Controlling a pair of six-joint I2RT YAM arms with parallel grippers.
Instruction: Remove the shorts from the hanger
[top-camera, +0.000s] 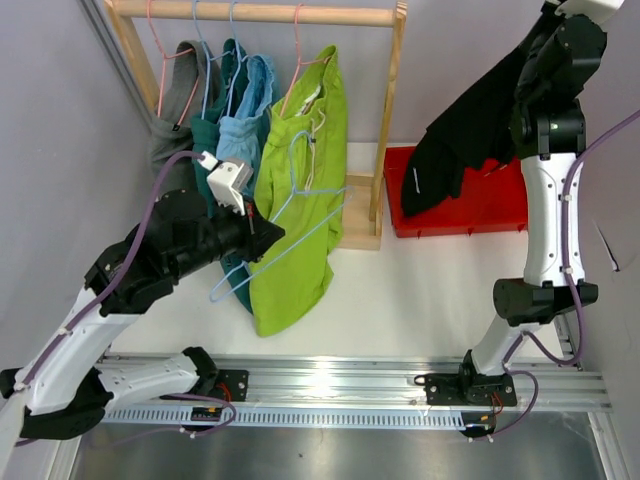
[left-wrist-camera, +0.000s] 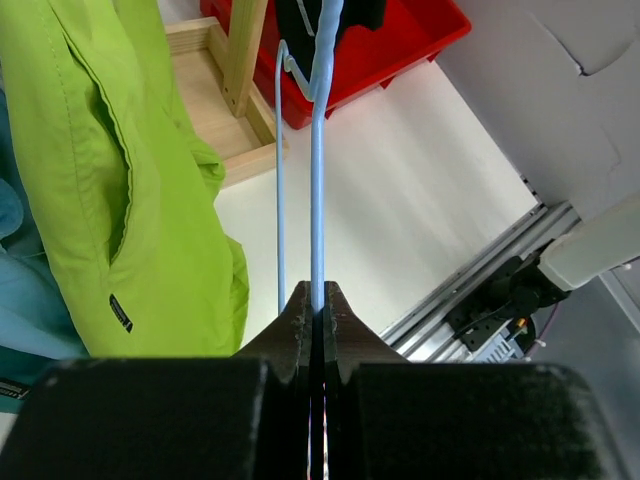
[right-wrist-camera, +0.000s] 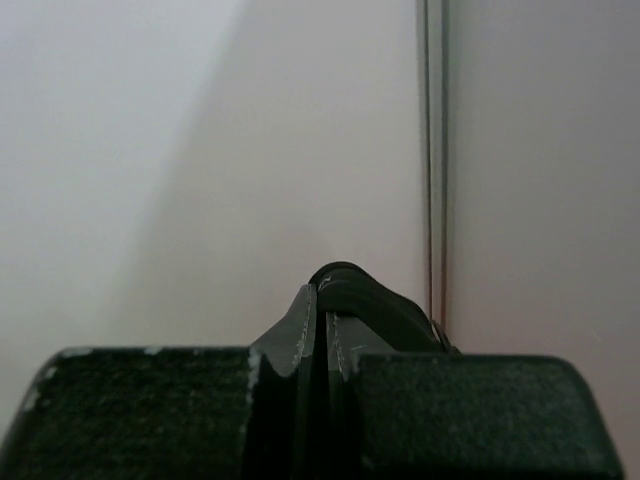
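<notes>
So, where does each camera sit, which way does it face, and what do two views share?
Top external: above and behind the bases, looking down on table, wooden rack, left arm and right arm.
Left wrist: on the left arm, looking past the left gripper, shut on the light blue hanger, toward the red bin.
Right wrist: on the right arm, facing a pale wall; right gripper shut on black shorts.
Shared: top and left wrist both show lime green shorts, hanger, bin.

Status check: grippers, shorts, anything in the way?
Left gripper shut on bare blue hanger. Right gripper shut on black shorts, dangling over red bin. Other four pairs hang on wooden rack. No obstruction seen.
</notes>
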